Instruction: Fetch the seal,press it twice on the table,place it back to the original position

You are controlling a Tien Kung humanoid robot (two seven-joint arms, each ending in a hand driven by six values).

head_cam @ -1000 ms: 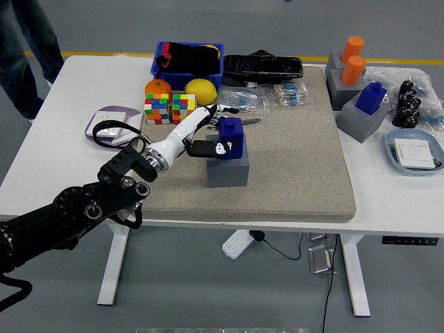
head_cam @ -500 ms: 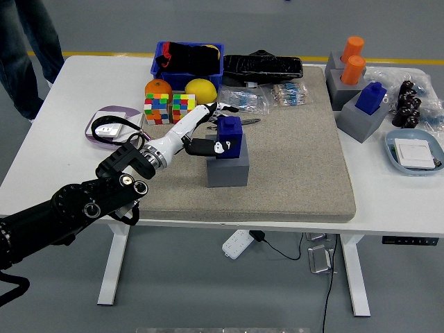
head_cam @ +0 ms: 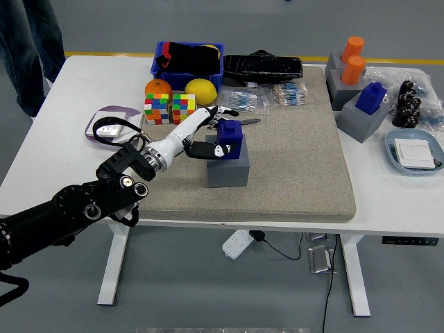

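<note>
Fingers (head_cam: 208, 148) of the left robot hand (head_cam: 207, 135) curl around the blue seal (head_cam: 229, 134), gripping it from its left side while it sits on top of its grey block (head_cam: 227, 165). The black left arm (head_cam: 83, 208) reaches in from the lower left corner over the grey mat (head_cam: 298, 166) that covers much of the white bench (head_cam: 62, 139). Just behind the hand lie two colour cubes (head_cam: 170, 108), an orange (head_cam: 157, 87) and a lemon (head_cam: 200, 90), with a blue bin (head_cam: 187, 61) beyond them. Far to the right, well apart, a second blue seal (head_cam: 371, 97) and two orange seals (head_cam: 352, 59) stand on grey blocks. A person's legs (head_cam: 31, 48) show at the top left.
</note>
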